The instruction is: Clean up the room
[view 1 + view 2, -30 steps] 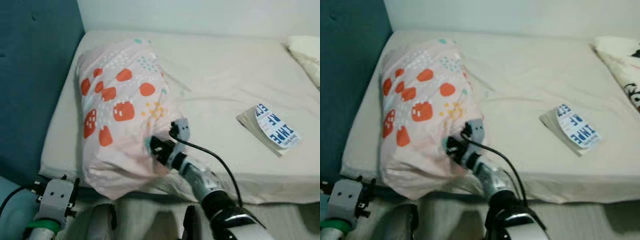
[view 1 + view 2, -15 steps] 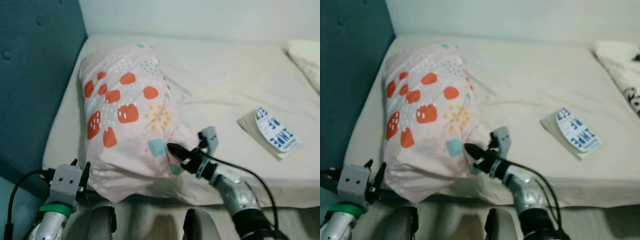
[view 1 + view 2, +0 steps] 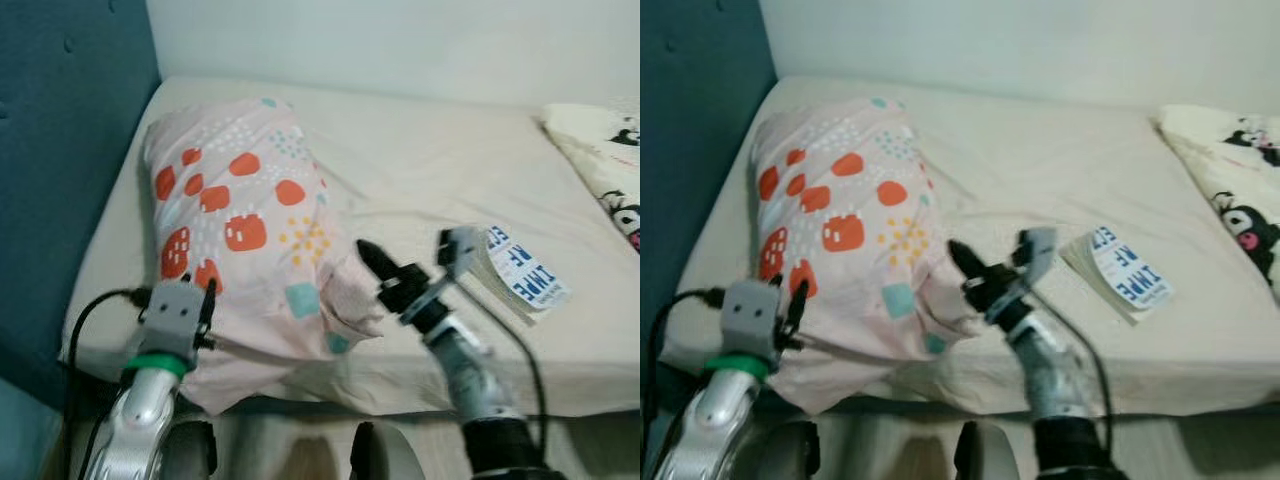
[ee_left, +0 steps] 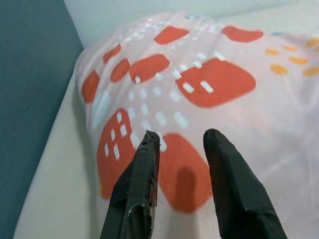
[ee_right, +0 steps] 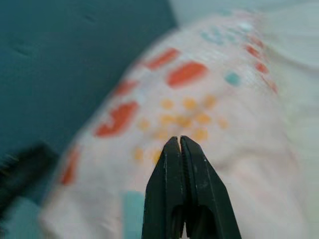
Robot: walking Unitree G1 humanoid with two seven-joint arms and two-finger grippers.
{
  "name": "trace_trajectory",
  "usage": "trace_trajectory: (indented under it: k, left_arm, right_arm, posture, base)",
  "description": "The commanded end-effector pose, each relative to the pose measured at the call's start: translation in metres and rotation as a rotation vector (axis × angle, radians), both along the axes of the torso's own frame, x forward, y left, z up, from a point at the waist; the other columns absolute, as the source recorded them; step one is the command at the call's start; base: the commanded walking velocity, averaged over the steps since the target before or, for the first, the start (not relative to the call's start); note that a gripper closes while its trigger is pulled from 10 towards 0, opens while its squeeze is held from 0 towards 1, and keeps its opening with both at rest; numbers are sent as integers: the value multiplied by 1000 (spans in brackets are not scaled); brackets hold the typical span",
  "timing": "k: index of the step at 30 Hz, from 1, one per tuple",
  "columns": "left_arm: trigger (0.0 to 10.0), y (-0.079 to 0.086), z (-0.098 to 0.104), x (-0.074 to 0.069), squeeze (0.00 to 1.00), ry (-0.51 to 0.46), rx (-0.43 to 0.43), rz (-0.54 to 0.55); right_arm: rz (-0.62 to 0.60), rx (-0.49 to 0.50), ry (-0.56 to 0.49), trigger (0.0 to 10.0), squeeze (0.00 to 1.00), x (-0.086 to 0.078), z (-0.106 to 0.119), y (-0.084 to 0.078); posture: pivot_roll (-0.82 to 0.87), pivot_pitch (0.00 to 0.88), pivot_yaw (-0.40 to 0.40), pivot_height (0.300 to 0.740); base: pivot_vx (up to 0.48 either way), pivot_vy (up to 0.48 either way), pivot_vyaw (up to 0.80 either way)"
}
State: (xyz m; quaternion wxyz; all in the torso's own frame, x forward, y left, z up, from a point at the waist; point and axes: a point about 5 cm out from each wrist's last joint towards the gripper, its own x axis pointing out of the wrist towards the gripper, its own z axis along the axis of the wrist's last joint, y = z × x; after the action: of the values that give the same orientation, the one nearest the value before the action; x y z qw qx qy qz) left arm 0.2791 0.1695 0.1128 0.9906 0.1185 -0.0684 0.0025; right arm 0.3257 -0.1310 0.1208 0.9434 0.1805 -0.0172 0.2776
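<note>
The pink pillow (image 3: 240,220) with orange and yellow patches lies on the cream bed (image 3: 440,170), its long side along the teal headboard (image 3: 60,150), and sits between the two grippers. The left gripper (image 4: 182,144) is at the pillow's near corner beside the headboard, its two black fingers (image 4: 227,184) spread a narrow way apart with nothing between them, tips just short of an orange patch; whether they touch the cloth cannot be told. The right gripper (image 3: 368,254) is raised on the pillow's other side, just beyond its near, crumpled end, its fingers pressed together with nothing in them, pointing back toward the pillow. Behind that gripper, further from the pillow, a book (image 3: 520,280) with blue lettering lies flat on the sheet, and beyond it, well apart, a cartoon-printed cloth (image 3: 1230,200) rests at the bed's far right.
</note>
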Motion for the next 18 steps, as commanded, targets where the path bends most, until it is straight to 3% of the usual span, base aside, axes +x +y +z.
trace_trajectory:
  k: [1,8,18]
  left_arm:
    - [10000,-7,-6,2,0,37,15,-21]
    - [10000,-20,-2,13,0,24,49,-41]
    - [10000,-32,-9,22,0,63,17,-22]
  right_arm:
    - [-117,-51,45,10000,0,-2,-17,-6]
    - [-225,-114,70,10000,0,-6,-32,1]
    - [-362,-156,85,10000,0,-11,-44,7]
  posture:
    - [70,0,-56,600]
    - [58,0,-46,625]
    - [38,0,-42,670]
  base:
    - [0,0,0]
    - [0,0,0]
    - [0,0,0]
